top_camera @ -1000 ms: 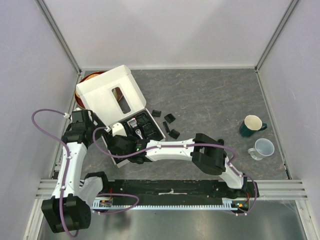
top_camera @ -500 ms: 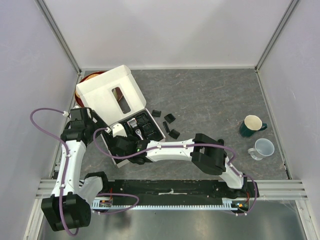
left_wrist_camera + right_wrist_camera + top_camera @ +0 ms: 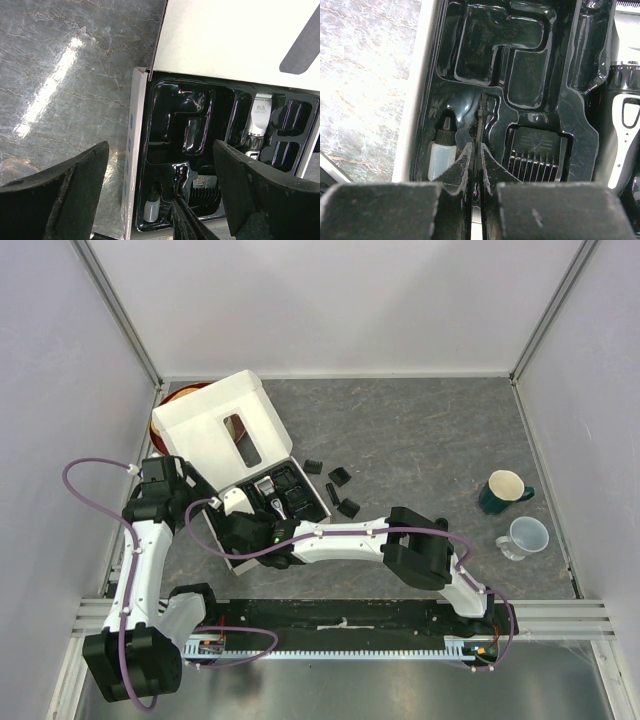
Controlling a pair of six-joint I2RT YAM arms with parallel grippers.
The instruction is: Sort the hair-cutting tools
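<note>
Near the left edge of the surface (image 3: 420, 430), the left hand (image 3: 160, 165) is hovering with its fingers spread wide beside the box (image 3: 215, 425). It is barely drifting from a second ago, so it is adding nothing to the sorting yet. To its right, the right hand (image 3: 476, 150) is staying pinched on the brush (image 3: 481, 112), holding it low in the tray (image 3: 495, 30) between the bottle (image 3: 441, 152) and a guard (image 3: 535, 150), so the placing is looking close but unreleased. Further right the clipper (image 3: 625, 110) is lying in the tray, while loose guards (image 3: 340, 477) are waiting on the surface beyond the box.
</note>
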